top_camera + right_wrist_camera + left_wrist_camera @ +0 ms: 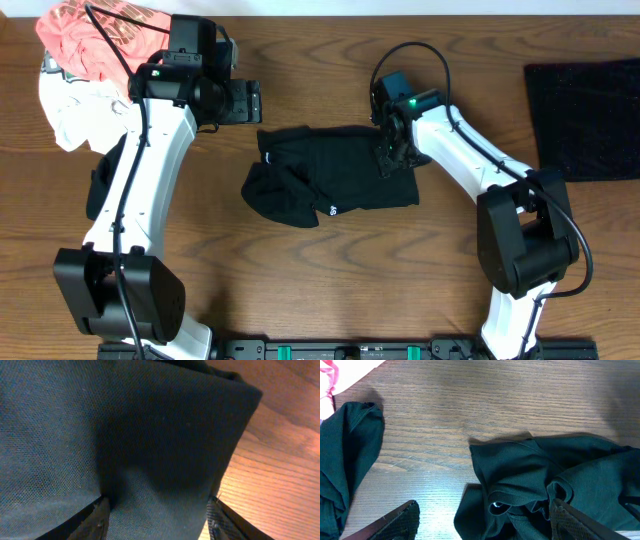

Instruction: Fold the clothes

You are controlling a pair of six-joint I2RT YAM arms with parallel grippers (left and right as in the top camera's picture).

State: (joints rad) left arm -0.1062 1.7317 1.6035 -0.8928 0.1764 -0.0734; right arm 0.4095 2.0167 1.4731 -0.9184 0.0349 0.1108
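Black garment (340, 170) with small white round logo (331, 210), crumpled at mid-table, its right end under the right gripper (388, 155). Seen from that wrist, fingers (97, 520) standing apart on either side of a swell of the dark fabric that fills the gap. Cannot tell whether truly pinched or merely straddled. Bare wood table (280, 485) just past the fabric's edge.

On the other side, left gripper (252, 100) spread wide, holding nothing, hovering near the garment's upper-left corner. In its own view, fingertips (412, 510) well apart above the rumpled near end.

Further left, partly under the left arm, a second black garment (105, 175). At the far-left corner, a white garment (70, 110), with a coral-pink printed tee (100, 35) bunched against its upper edge. Well apart at the right edge of the table, a flat black piece (585, 120), squared and smooth.
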